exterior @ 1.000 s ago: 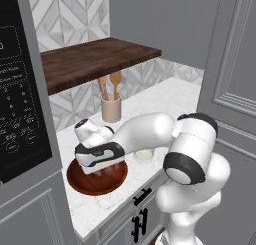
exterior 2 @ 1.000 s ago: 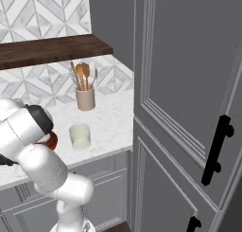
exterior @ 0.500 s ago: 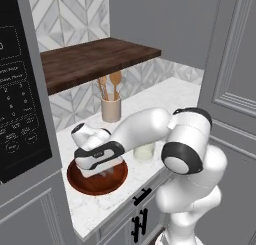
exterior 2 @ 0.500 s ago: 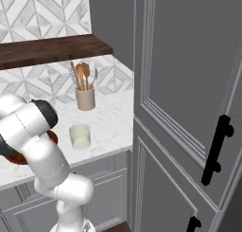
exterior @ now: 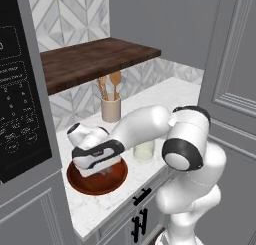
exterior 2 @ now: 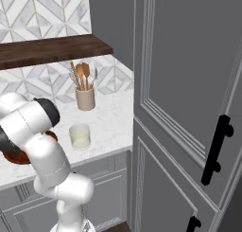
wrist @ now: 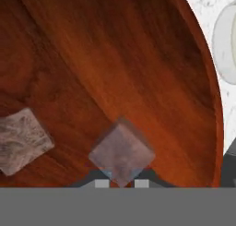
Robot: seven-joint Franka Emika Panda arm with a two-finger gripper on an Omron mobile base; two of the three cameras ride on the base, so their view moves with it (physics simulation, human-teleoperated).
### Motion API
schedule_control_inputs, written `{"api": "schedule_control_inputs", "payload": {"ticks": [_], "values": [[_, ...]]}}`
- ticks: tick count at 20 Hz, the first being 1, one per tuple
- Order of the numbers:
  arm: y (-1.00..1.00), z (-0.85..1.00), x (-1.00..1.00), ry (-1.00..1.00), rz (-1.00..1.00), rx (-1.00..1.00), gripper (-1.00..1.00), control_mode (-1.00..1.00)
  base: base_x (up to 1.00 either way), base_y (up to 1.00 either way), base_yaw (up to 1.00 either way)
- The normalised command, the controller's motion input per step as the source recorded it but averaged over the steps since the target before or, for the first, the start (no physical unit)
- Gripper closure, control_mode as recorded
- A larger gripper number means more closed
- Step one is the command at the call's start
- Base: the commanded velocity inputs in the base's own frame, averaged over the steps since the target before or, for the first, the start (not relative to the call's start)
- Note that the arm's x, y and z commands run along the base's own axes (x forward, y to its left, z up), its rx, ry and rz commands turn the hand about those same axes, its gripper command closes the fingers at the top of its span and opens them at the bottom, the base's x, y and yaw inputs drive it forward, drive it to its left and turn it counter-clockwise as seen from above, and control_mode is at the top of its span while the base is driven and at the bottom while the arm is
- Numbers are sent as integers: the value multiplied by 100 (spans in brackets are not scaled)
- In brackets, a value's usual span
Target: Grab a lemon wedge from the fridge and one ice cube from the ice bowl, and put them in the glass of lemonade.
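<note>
ice cube (wrist: 121,155) between the jaws' tips in ice bowl (wrist: 138,59), grip uncertain, second cube (wrist: 22,140) beside

White marble counter (exterior: 175,96) carries ice bowl (exterior: 95,181), glass of lemonade (exterior 2: 80,136), utensil holder (exterior 2: 85,98) — all apart.

We note the ice bowl (wrist: 138,59) is glossy grained reddish wood, the ice cube (wrist: 121,157) frosted translucent, the bench (exterior: 165,96) veined marble.

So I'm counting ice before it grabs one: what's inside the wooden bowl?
Hand view: two ice cubes lie in the ice bowl, one right at the claw tips, another beside it. From the base, the hand covers the bowl's middle, so more may be hidden.
</note>
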Motion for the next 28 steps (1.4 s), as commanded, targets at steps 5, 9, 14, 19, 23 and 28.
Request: {"api": "schedule_control_inputs", "payload": {"ticks": [5,9,14,19,23,28], "values": [[-25,72,-71,-28,0,0,100,-100,0,0,0],[-69,72,-46,-25,-4,1,100,-100,0,0,0],[-98,86,-47,-18,-1,10,100,-100,0,0,0],[-100,99,-43,-16,-2,23,100,-100,0,0,0],[-88,63,-4,-3,-6,18,100,-100,0,0,0],[-69,15,58,6,-5,7,100,-100,0,0,0]]}}
